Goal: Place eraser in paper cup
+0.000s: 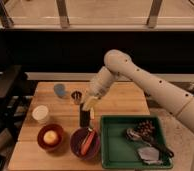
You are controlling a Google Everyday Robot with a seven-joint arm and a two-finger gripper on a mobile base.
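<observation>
My gripper [89,106] is over the middle of the wooden table [115,102], just behind the dark bowl. It is shut on the eraser [84,116], a dark block that hangs upright below the fingers, above the bowl's far rim. The paper cup [40,113], white and round, stands at the left of the table, well to the left of the eraser and apart from it.
A dark bowl [76,145] holds an orange-red stick [87,142]. A red bowl [42,142] with a yellow item sits left of it. A light blue cup [60,90] and a small metal cup [76,96] stand behind. A green tray [115,145] with items lies at right.
</observation>
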